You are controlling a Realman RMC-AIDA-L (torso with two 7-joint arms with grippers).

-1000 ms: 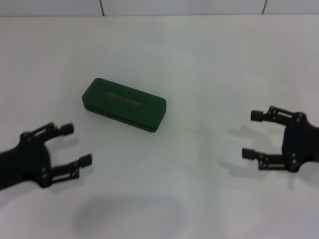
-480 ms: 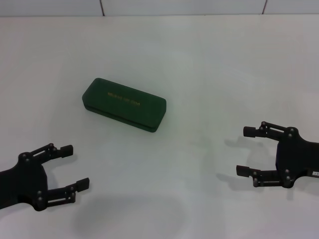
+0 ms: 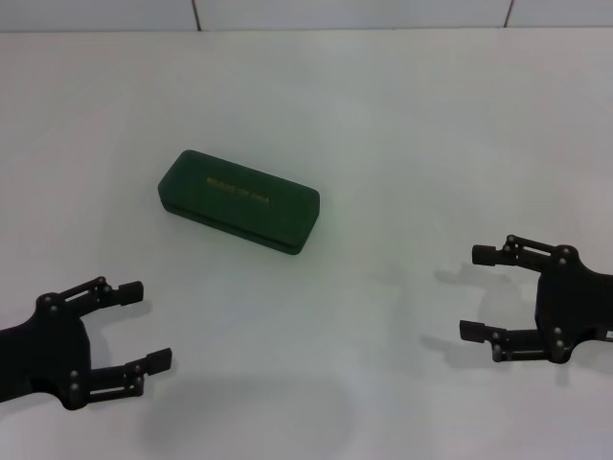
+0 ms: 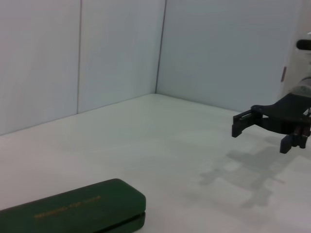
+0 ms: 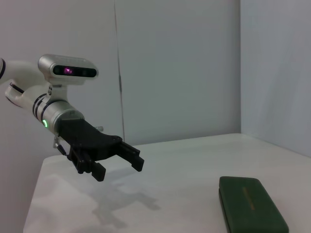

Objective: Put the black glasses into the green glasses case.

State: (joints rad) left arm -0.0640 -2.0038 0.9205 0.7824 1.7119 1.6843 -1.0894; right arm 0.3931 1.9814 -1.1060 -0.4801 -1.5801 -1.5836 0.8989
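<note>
The green glasses case (image 3: 238,200) lies closed on the white table, gold lettering on its lid. It also shows in the left wrist view (image 4: 73,209) and the right wrist view (image 5: 250,203). The black glasses are not in view. My left gripper (image 3: 146,325) is open and empty, near the front left, well short of the case. My right gripper (image 3: 475,292) is open and empty at the right, far from the case. Each wrist view shows the other arm's gripper: the right one (image 4: 265,125) and the left one (image 5: 116,162).
The white table (image 3: 402,134) ends at a pale wall along the back. A dark shadow lies on the table near the front edge.
Both grippers have drawn back toward the front edge over the last second, then nearly stopped. The case has not moved.
</note>
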